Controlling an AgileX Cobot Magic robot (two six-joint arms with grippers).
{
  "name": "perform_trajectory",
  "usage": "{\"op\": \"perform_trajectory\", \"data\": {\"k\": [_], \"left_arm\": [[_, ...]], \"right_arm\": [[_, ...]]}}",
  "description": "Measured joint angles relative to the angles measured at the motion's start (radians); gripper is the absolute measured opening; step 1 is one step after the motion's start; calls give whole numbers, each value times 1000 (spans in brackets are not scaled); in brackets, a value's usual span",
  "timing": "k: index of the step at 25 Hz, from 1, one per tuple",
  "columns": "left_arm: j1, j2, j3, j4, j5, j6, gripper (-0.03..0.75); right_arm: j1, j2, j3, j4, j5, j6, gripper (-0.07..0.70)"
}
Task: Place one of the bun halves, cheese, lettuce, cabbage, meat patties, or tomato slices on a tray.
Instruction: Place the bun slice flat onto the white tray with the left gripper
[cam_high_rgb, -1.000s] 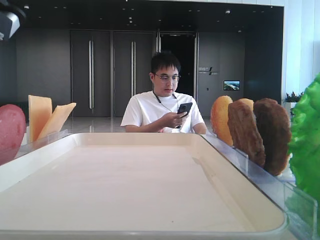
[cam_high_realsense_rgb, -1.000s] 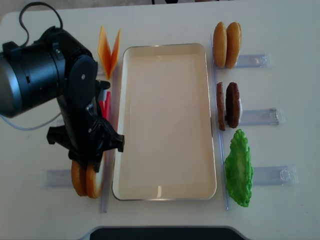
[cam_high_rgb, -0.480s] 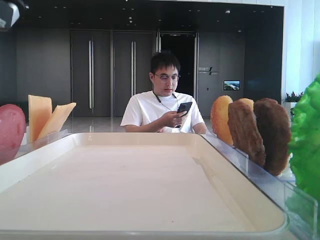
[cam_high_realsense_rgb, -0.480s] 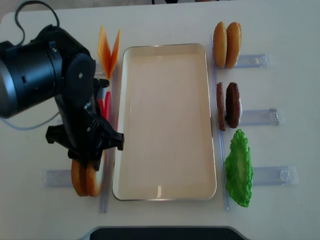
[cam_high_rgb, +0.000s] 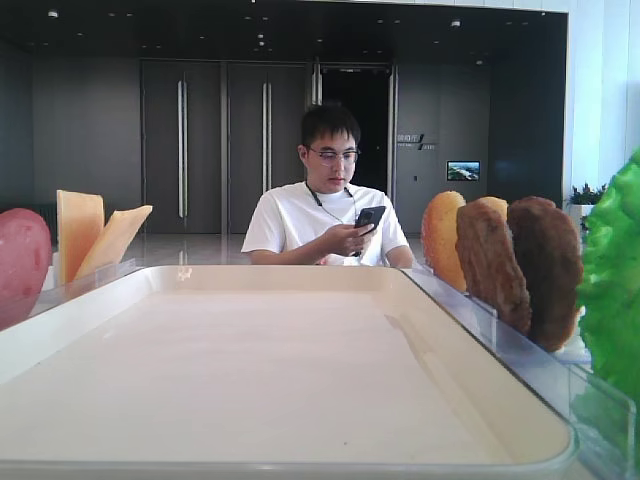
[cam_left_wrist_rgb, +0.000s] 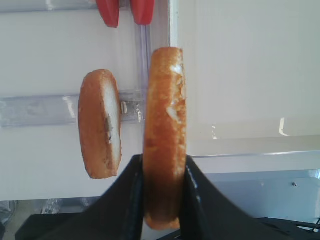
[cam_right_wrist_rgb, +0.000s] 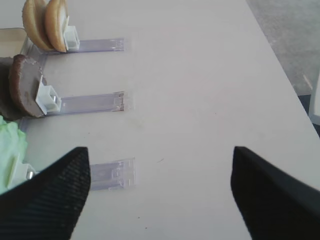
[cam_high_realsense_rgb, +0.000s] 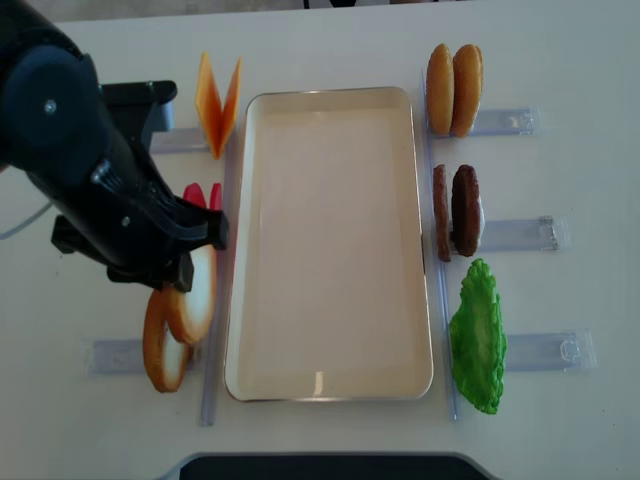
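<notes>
Beside the cream rectangular tray (cam_high_realsense_rgb: 330, 385), left fingers (cam_left_wrist_rgb: 137, 197) pinch a golden bun half (cam_left_wrist_rgb: 165, 145) edgewise; thin grip, it could twist free.

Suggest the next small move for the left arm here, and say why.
Probably carry the bun half sideways over the tray before lowering. The left gripper is shut on it, lifted from the holder where the other bun half stands, and the tray lies just beside it.
</notes>
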Motion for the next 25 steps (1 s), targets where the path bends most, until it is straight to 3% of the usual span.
{"op": "perform_trajectory", "data": {"k": [18,25], "left_arm": [[0,-43,13,31,4,0,141],[18,-55,99,-17,-115,5,141]], "right_arm": [[0,0,0,0,0,0,577],[0,0,0,0,0,0,577]]}}
